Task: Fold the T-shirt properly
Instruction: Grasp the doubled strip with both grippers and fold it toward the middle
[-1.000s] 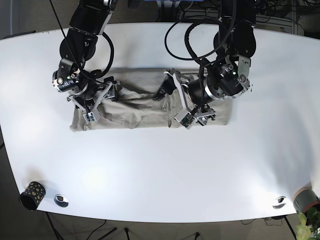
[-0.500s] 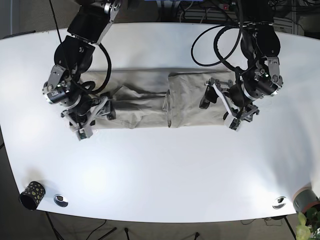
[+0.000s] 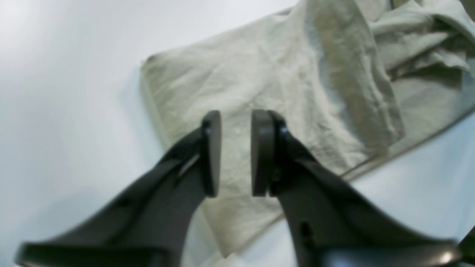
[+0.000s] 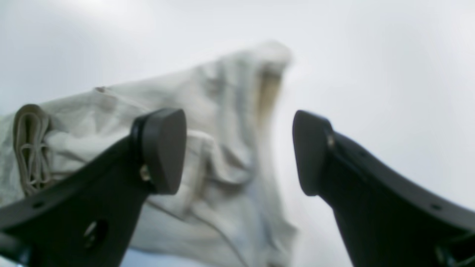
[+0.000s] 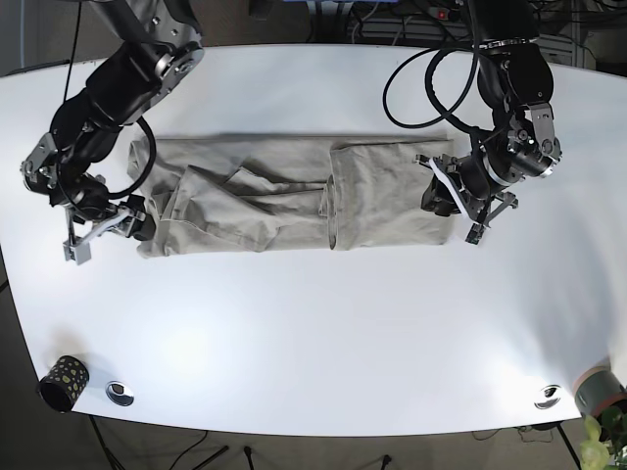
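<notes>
The khaki T-shirt (image 5: pixel 294 194) lies lengthwise across frame centre, between the wide-open right pincer (image 5: pixel 93 230) and the narrowly parted, empty left pincer (image 5: pixel 458 201).

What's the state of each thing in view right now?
T-shirt: flat on table, partly folded into a long band, wrinkled.
Left gripper: slightly open, empty, above the shirt's end.
Right gripper: wide open, empty, at the shirt's other end.
Table: bears the shirt.
</notes>
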`<act>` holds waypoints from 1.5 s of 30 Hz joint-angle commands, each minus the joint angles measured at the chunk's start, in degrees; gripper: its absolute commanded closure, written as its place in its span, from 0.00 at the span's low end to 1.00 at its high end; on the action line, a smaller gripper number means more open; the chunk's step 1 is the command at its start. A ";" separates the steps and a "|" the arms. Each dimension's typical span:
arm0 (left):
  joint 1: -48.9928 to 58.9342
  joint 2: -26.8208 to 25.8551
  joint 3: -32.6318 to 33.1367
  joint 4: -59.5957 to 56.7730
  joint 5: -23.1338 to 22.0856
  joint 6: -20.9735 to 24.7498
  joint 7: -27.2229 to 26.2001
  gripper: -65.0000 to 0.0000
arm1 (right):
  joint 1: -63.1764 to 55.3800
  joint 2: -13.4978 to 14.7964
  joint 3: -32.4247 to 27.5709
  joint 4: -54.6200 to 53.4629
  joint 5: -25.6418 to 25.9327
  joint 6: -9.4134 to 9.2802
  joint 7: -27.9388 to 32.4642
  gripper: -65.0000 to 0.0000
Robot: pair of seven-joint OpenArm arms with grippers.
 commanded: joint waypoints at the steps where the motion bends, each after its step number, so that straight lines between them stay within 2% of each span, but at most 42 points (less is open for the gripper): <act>1: -0.88 -0.01 -0.04 -2.01 -0.92 -0.32 -0.92 1.00 | 1.21 3.14 0.47 -3.74 4.05 0.30 0.48 0.34; 3: -1.05 -0.01 -0.04 -4.21 -0.92 -0.93 -1.01 1.00 | 1.12 4.90 0.56 -7.35 5.81 0.30 1.36 0.35; 6: -1.76 -0.01 0.05 -6.14 -0.92 -4.62 -2.85 1.00 | -0.11 7.18 0.20 -11.22 7.92 0.30 3.47 0.35; 9: -1.67 -0.18 -0.04 -7.64 -0.57 -7.96 -4.08 1.00 | -0.90 7.89 0.12 -13.06 9.77 0.30 3.91 0.34; 12: -2.02 -0.36 -0.12 -9.83 -0.57 -8.49 -4.08 1.00 | -2.31 7.89 0.12 -13.33 10.29 0.30 3.91 0.34; 14: -2.11 -0.36 -0.12 -11.06 -0.65 -8.58 -4.17 1.00 | -2.92 7.27 0.03 -13.33 10.38 0.30 3.73 0.34; 17: -2.11 -0.45 -0.12 -11.77 -0.83 -8.67 -4.17 1.00 | -4.33 4.90 -0.50 -11.66 10.38 0.30 2.59 0.34; 23: -2.02 -1.50 -0.12 -11.50 -0.92 -8.84 -4.08 1.00 | -7.76 -0.29 -6.21 -4.01 10.38 0.30 2.06 0.35; 28: -1.32 -1.59 -0.30 -4.65 -2.59 -8.89 -3.64 1.00 | -8.81 -3.54 -7.62 -0.84 10.21 0.30 2.06 0.35; 32: -0.44 -2.82 -0.30 -3.06 -1.88 -8.89 -3.12 1.00 | -8.55 -3.98 -7.62 -1.02 10.12 0.30 2.15 0.35; 36: -0.52 -3.43 -0.39 -7.37 -1.71 -8.89 -4.44 1.00 | -8.46 -3.89 -7.80 -1.02 10.03 0.30 3.47 0.36; 39: -0.52 -3.52 -2.76 -10.71 -1.71 -8.89 -6.11 1.00 | -8.46 -3.63 -8.76 -0.93 10.03 0.30 5.05 0.48; 45: -2.11 -3.52 -6.81 -16.69 -1.71 -8.89 -6.63 1.00 | -8.72 -1.96 -12.37 -0.58 10.03 0.30 7.95 0.99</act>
